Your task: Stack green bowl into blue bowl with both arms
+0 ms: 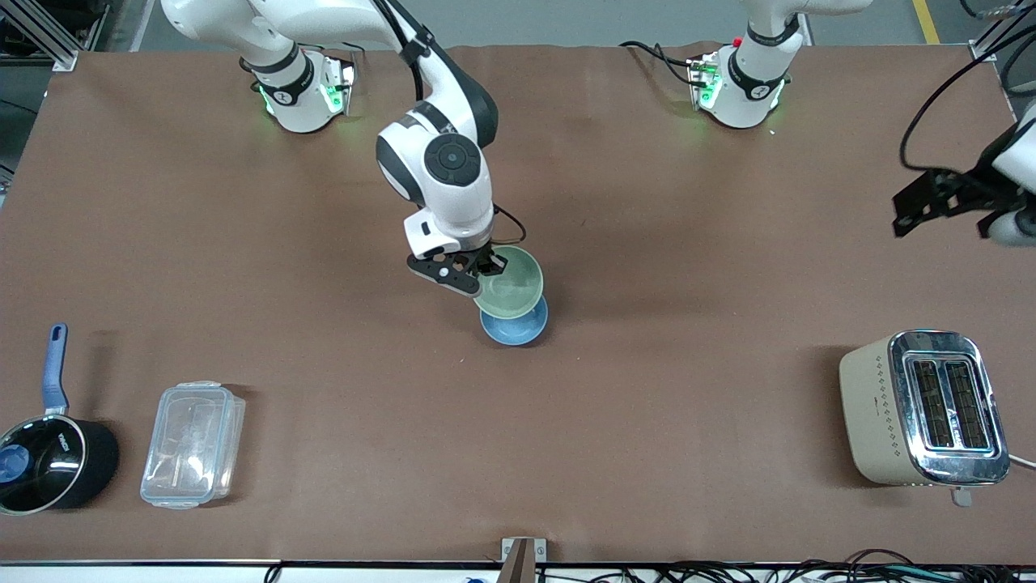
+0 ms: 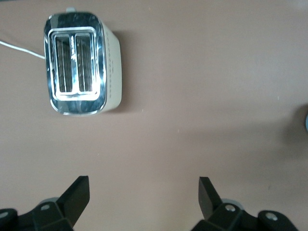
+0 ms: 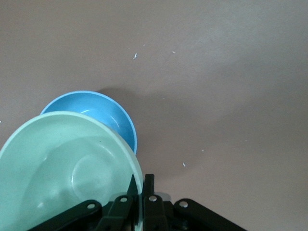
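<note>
The right gripper (image 1: 479, 267) is clamped on the rim of the small round pale sage-green bowl (image 1: 508, 282), its fingers pinched nearly together across the thin wall, and carries the bowl in the air over the small round sky-blue bowl (image 1: 515, 324). The blue bowl sits near the middle of the brown counter (image 1: 688, 405). The rim grip tilts the green bowl and leaves its underside free, which looks meant for lowering it into the blue one; it overlaps only the blue bowl's 12 o'clock part in the front view, so it seems not yet centred.

The left gripper (image 2: 144, 192) is moving, spread wide and holding nothing, over bare counter near the cream-and-chrome two-slot toaster (image 1: 923, 409).

Toward the right arm's end stand a black saucepan with a blue handle (image 1: 48, 453) and a clear plastic lidded box (image 1: 193, 444), both well apart from the bowls. Nothing obstructs the drop.
</note>
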Robot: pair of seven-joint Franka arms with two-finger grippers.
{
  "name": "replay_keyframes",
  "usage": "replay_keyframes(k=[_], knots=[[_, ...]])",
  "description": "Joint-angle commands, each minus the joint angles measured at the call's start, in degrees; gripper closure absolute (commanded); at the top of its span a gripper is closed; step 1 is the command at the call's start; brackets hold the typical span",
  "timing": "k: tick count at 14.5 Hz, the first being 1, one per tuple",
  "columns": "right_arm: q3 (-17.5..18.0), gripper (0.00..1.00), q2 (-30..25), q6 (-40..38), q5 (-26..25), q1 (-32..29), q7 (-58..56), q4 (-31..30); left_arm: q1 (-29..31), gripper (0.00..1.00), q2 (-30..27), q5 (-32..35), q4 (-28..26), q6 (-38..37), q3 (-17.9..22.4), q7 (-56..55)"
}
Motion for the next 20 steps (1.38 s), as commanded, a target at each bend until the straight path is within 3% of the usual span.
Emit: replay_keyframes(k=[1,3,8,12,17,18,19,20], knots=[[-0.6,0.98,4.5,-0.6,-0.8,0.3,2.0,5.2,2.5,0.0,-3.3,-1.5,-3.3,-2.0,-1.6,1.3],[-0.7,0.98,4.7,-0.4,-1.0,0.3,2.2,5.2,4.6,0.0,-4.4,-1.5,-5.3,-2.1,-5.4,0.3],[-0.7,0.96,6.9,1.4,-1.3,1.6,2.5,5.4,5.4,0.0,-5.3,-1.5,-7.4,-1.3,-6.9,0.3],[-0.6,0.85,6.9,1.4,-1.3,1.6,2.8,5.4,8.1,0.0,-7.6,-1.5,-11.4,1.6,-8.8,0.5],[-0.9,0.83,6.1,0.7,-1.3,0.6,1.6,5.6,7.5,0.0,-7.6,-0.8,-11.1,1.6,-8.9,0.2],[-1.0,0.79,5.6,0.2,-1.3,-0.3,1.4,5.7,7.4,0.0,-7.6,-0.7,-11.1,1.6,-8.9,0.2],[-1.1,0.65,3.9,-1.4,-1.5,-1.8,0.1,5.9,7.5,0.0,-7.6,-0.6,-10.9,1.6,-9.0,0.2],[-1.5,0.28,1.8,-2.8,-1.7,-3.6,-2.6,5.9,7.6,0.0,-7.6,-0.6,-10.8,1.6,-9.0,0.2]])
